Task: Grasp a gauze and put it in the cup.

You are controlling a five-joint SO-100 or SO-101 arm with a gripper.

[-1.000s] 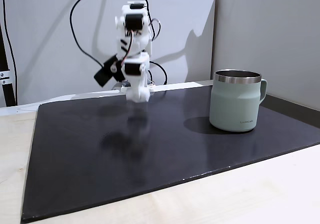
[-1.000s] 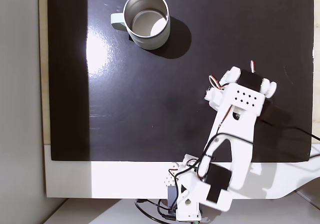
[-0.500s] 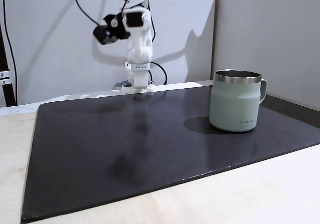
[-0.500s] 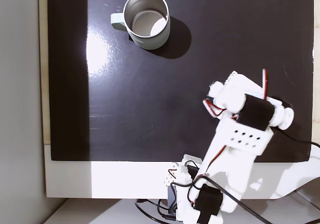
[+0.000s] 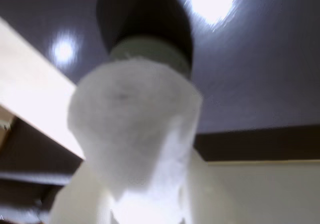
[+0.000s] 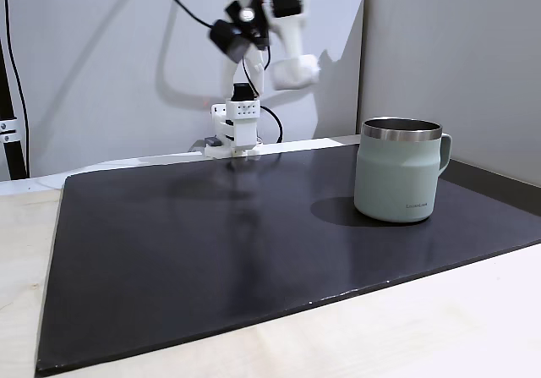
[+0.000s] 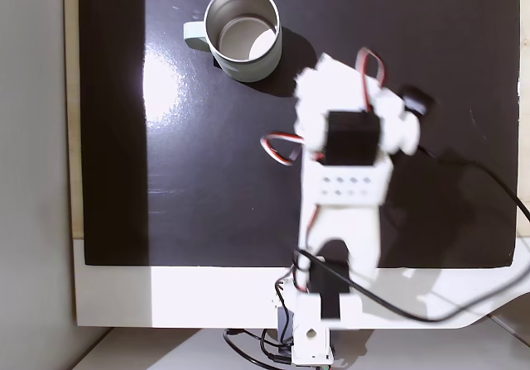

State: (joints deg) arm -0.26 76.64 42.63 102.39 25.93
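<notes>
The white gauze (image 5: 135,129) is seen clamped in the claw (image 5: 132,184) and raised high, with the cup (image 5: 150,53) ahead of and below it; a slipped grip or misjudged release could drop it beside the rim

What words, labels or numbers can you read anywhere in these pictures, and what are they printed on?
Pale sage-green mug with the steel rim: a short line of small dark lettering low on its wall in a fixed view, too small to read.
White robot arm: no readable label; the servo faces show no legible print.
Black mat and white gauze roll in the wrist view: no text.
</notes>
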